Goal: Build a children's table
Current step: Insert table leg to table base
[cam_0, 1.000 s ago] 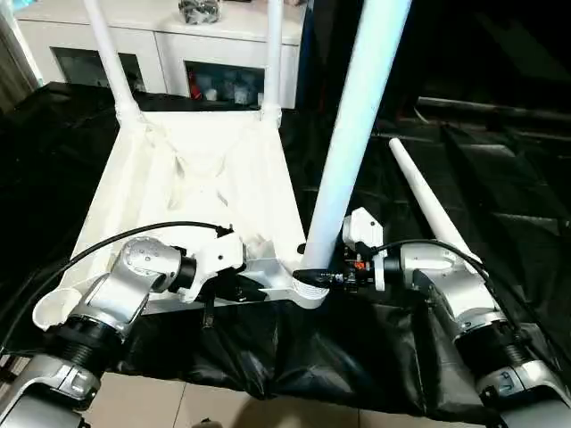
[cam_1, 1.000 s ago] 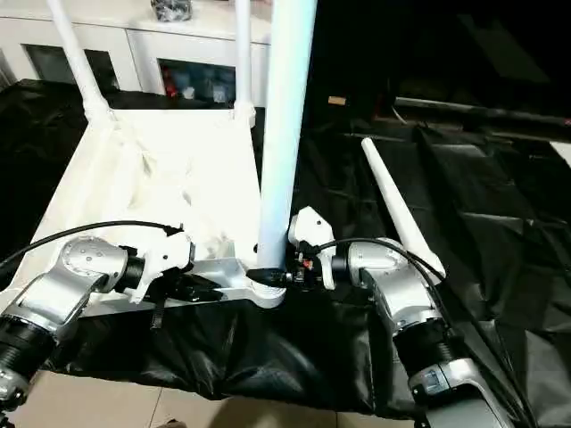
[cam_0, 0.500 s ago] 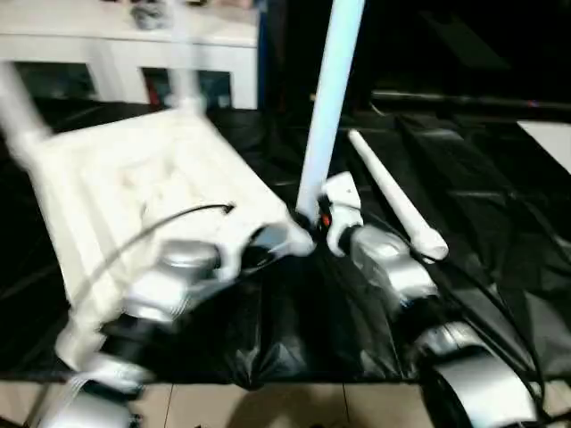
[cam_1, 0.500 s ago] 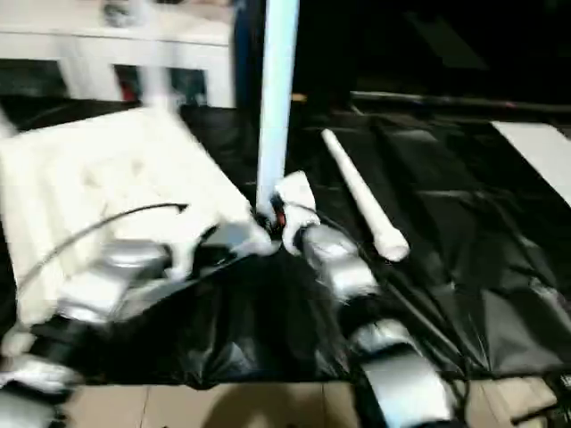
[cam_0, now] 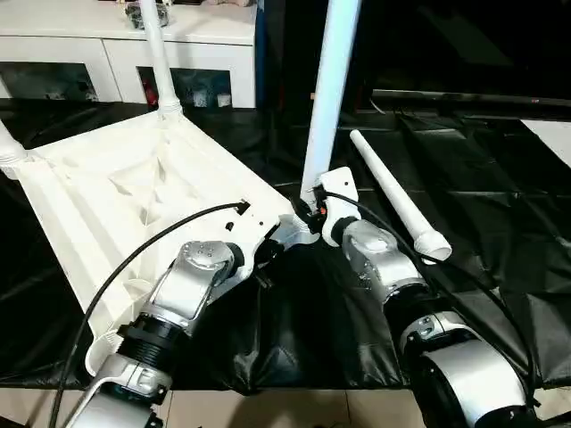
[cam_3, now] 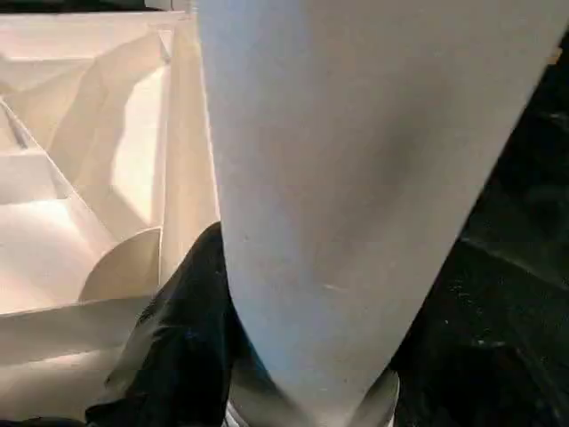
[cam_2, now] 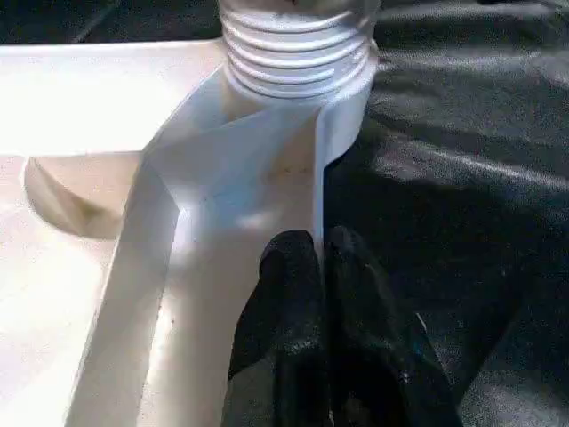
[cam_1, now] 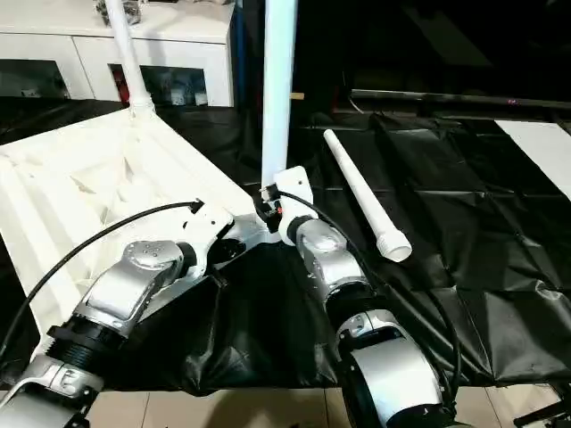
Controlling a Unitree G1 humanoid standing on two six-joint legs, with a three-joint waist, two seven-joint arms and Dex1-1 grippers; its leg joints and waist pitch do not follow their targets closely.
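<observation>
Right pincer point(cam_3: 293, 391) clamped around upright leg point(cam_0: 332, 89), tabletop point(cam_0: 134, 196) alongside

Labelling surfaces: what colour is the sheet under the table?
Black, glossy, crinkled plastic sheet; best in the left eye view.

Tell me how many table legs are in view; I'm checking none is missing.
4. Two stand in the far corners of the tabletop: far-right leg, far-left leg. The near leg is upright in the right gripper. The loose leg lies on the black sheet.
</observation>
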